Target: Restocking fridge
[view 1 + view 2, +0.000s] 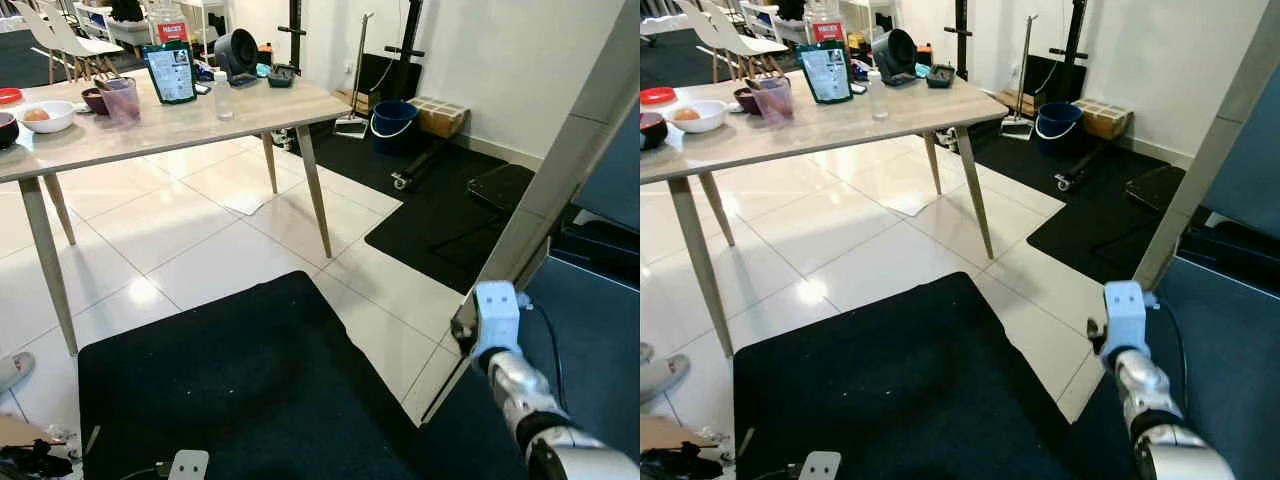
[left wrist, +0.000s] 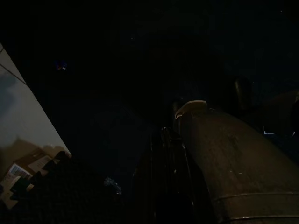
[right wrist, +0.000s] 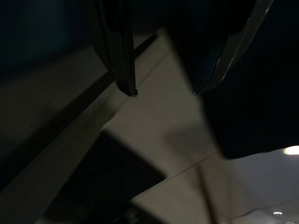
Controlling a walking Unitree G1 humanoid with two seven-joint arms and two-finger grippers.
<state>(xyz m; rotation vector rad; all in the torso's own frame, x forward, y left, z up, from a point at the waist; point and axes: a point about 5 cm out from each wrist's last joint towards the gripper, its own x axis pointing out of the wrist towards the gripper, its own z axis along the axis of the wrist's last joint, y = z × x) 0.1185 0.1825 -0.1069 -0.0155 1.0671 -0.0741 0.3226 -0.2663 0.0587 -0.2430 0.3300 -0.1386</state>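
My right arm reaches forward and up; the right gripper is moving in free air, short of the lower edge of the grey fridge door. In the right wrist view its two black fingers stand apart with a gap between the tips: released, nothing between them. Pale floor and the door edge lie beyond the tips.

Fridge door: long axis runs upward from my gripper, leaning away to the upper right in the head views. It stands edge-on to me. Dark interior lies to the right of the gripper.

Left gripper: hangs low in shade, wrist view very dark. Cannot tell whether its fingers are parted or closed. A scrap of cardboard lies on the floor beyond it.

Left of my right gripper, low: black mat on white tiled floor.

Far left and ahead of the gripper: wooden table. On it a white bowl, a pink plastic jug, an upright dark green pouch, a clear bottle, a black fan.

Ahead, by the wall: blue bucket, cardboard box just beside it.
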